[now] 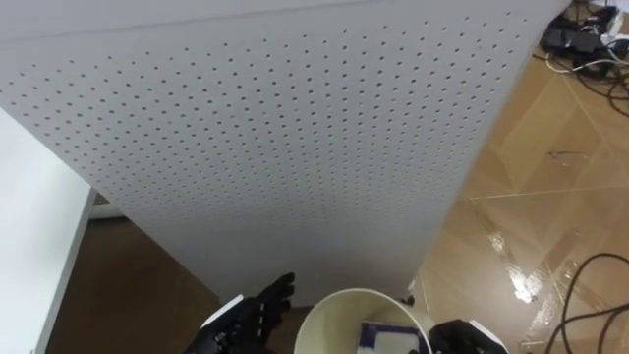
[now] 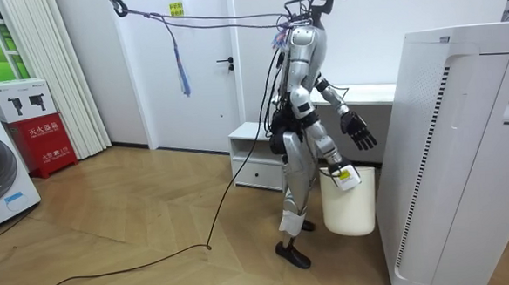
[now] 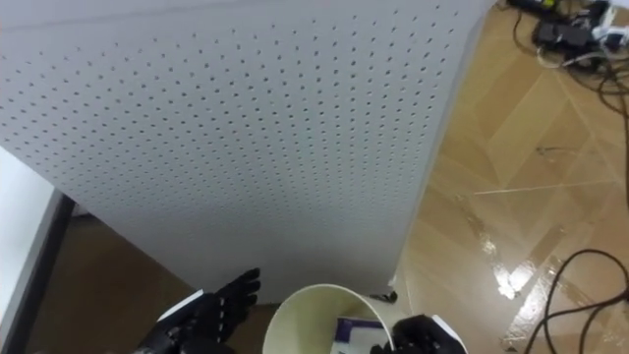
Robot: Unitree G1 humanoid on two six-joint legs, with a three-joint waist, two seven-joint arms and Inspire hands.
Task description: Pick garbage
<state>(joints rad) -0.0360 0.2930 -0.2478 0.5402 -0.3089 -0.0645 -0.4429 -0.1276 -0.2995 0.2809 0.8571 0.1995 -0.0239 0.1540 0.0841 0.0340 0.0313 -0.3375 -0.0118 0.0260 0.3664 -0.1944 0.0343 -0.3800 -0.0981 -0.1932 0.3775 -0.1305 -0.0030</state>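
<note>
Stance: robot upright btwn a low white cabinet (image 2: pixel 253 151) and a tall white appliance (image 2: pixel 456 149), facing the appliance close up.
Ahead: white perforated panel (image 1: pixel 295 138) right in front of the head camera, w/ glossy wooden floor (image 1: pixel 550 197) to the right.
Right hand (image 1: pixel 462 339): clamped on the rim of a white cylindrical plastic bin (image 1: pixel 329 320), and the bin hangs from it beside the leg.
Garbage: blue-and-white piece of garbage (image 1: pixel 388 337) lies inside the bin, near the right hand's side of the rim.
Left hand (image 1: pixel 251 320): holds nothing, fingers straight and spread, raised fwd toward the panel, just left of the bin.
Extras: tangle of dark cables (image 1: pixel 590 39) on the floor at far right.
</note>
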